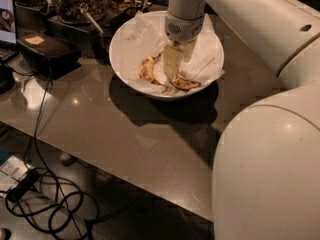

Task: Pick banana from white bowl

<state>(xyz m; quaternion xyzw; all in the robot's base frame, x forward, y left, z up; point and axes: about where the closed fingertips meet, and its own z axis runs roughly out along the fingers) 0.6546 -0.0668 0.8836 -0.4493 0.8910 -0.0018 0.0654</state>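
Hanging jaws over speckled banana [187,82]; paper-lined white bowl [120,64]

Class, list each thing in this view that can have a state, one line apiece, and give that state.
white bowl: upright on the table, lined with paper, holding two bananas
banana: lying in the white bowl, not lifted
other banana: lying in the white bowl, left of the gripper
gripper: down inside the white bowl, at the banana
screen: lit
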